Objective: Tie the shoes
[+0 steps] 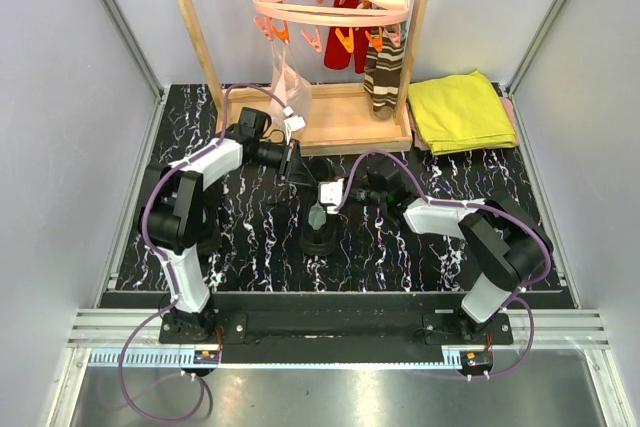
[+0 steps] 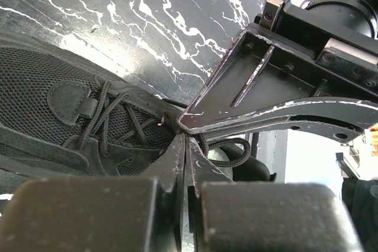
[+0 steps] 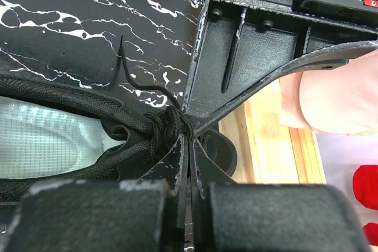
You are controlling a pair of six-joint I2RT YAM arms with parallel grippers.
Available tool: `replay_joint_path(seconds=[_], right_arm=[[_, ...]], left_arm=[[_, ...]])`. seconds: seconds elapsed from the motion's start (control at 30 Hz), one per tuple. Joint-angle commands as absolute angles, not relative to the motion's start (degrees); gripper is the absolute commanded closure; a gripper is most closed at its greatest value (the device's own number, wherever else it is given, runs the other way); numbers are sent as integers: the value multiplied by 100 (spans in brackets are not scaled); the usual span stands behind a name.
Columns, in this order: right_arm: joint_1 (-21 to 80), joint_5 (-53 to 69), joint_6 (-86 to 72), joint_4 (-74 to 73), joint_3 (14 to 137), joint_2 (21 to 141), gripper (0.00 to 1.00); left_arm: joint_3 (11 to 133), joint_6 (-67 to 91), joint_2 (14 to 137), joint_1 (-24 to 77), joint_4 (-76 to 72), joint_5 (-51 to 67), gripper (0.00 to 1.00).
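at the right wrist, not the left, the shoe (image 3: 71, 112) bares its insole (image 3: 47, 140).

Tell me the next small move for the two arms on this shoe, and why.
Probably open the right gripper to let go of the laces, while the left gripper holds them. Both are shut, tip to tip over the shoe. The right one pinches the bunched laces, and a slack loop lies beside them.
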State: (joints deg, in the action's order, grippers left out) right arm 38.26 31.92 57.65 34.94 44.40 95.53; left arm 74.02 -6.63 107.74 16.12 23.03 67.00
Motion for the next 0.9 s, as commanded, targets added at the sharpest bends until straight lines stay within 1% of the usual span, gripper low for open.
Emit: replay_joint_path(seconds=[0.0,0.07,0.1,0.2,0.3,0.33,0.43,0.47,0.57,0.67,0.73,0.83,0.87], right_arm=[[3894,3182,5757,3903,4482,9431,96],[3894,3050,5722,3885,4474,9413,95],[3885,3024,5722,3885,4465,9404,89],[3894,2971,5617,3885,4465,9378,82],[3894,2971,5546,3885,4465,9369,67],[3885,2945,5528,3885,4465,9360,64],[3894,2848,5546,3850,4439,9308,62],[3894,2822,5537,3824,4430,9290,54],[3867,2742,5485,3718,4403,9194,43],[3841,2725,5283,3578,4412,9088,42],[3797,2751,5037,3420,4500,9000,39],[3665,2873,4519,3042,4745,8921,36],[3552,2944,4378,2684,4850,8903,36]], left_arm=[[7568,-773,10635,1582,2127,6777,100],[7524,-739,10503,1529,2022,6645,100],[7454,-695,10468,1512,1952,6575,100],[7366,-615,10336,1468,1758,6443,100],[7295,-501,10257,1468,1574,6390,100],[7278,-492,10239,1459,1538,6372,100],[7234,-448,10204,1459,1451,6328,100],[7225,-448,10204,1459,1441,6311,100],[7216,-466,10187,1450,1424,6267,100],[7216,-475,10178,1459,1424,6258,100],[7207,-483,10186,1459,1433,6240,100],[7181,-492,10151,1459,1424,6240,100],[7181,-501,10151,1459,1433,6232,100]])
